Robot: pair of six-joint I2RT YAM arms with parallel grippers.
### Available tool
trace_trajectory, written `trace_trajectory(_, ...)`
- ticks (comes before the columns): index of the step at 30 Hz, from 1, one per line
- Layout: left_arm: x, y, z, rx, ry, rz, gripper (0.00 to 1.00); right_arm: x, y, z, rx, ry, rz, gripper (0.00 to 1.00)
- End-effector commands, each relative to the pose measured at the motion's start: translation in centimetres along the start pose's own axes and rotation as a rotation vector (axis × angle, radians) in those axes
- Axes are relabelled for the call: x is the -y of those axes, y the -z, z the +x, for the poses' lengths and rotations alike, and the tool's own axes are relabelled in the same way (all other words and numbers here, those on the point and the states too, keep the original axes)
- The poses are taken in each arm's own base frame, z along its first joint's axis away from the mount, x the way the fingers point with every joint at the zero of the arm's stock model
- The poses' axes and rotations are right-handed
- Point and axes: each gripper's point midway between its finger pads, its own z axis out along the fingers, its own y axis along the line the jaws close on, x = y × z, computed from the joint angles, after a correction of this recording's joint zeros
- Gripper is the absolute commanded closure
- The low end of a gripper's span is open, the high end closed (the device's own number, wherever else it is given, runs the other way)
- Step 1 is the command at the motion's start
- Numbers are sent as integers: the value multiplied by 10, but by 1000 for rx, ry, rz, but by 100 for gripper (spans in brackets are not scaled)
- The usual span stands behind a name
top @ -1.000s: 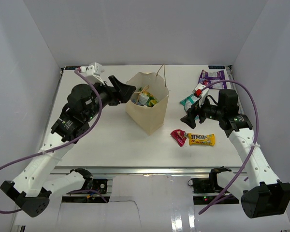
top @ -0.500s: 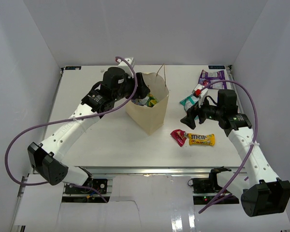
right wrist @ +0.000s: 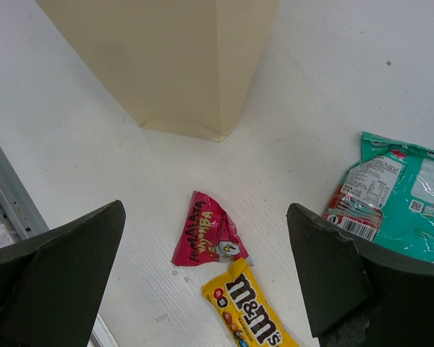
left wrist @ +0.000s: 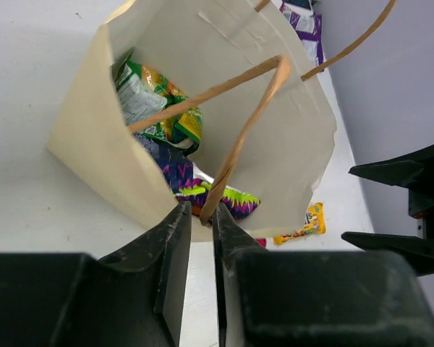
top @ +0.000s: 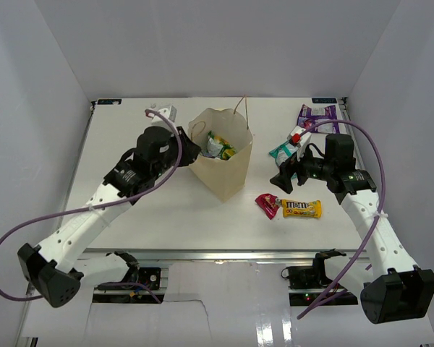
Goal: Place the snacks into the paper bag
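Tan paper bag (top: 224,170) handle meets nearly closed left gripper (left wrist: 200,211), grip unclear; right gripper (right wrist: 205,211) gapes over red-pink packet (right wrist: 206,238).

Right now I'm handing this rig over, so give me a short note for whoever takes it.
Left gripper: jaws close together around the near handle of the paper bag, a slit between them; grip unconfirmed.
Right gripper: open, above the red-pink packet.
Done: green-yellow packet and dark blue packet lie in the bag.
Left: the red-pink packet, M&M's packet, teal packet and purple-white packet, all on the table right of the bag.
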Motion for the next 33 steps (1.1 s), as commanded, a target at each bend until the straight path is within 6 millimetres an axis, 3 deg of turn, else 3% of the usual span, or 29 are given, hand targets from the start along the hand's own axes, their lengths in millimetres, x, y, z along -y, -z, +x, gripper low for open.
trace_trajectory(1,-3,25,-22,157,150,7,72,1,-4,2,6,-3,-5,2)
trace_trajectory(11,-12,36,-16,231,302,36,73,2,-5,5,2,-3,-2,2)
trace_trajectory(15,-15,40,-10,234,337,45,71,3,-8,16,-25,11,-7,2)
trace_trajectory(19,-11,59,-15,264,241,100,59,5,-21,58,-181,-64,-53,2)
trace_trajectory(20,-10,73,-20,290,224,125,55,2,-26,82,-272,-133,-84,4)
trace_trajectory(23,-22,88,-11,303,171,115,36,4,-32,114,-392,-172,-115,9)
trace_trajectory(24,-25,103,-14,337,175,127,31,3,-34,118,-399,-164,-129,10)
trace_trajectory(26,-37,108,2,318,167,105,23,1,-37,128,-396,-106,-167,10)
trace_trajectory(33,-65,128,38,302,277,87,18,16,-67,145,-412,-11,-206,4)
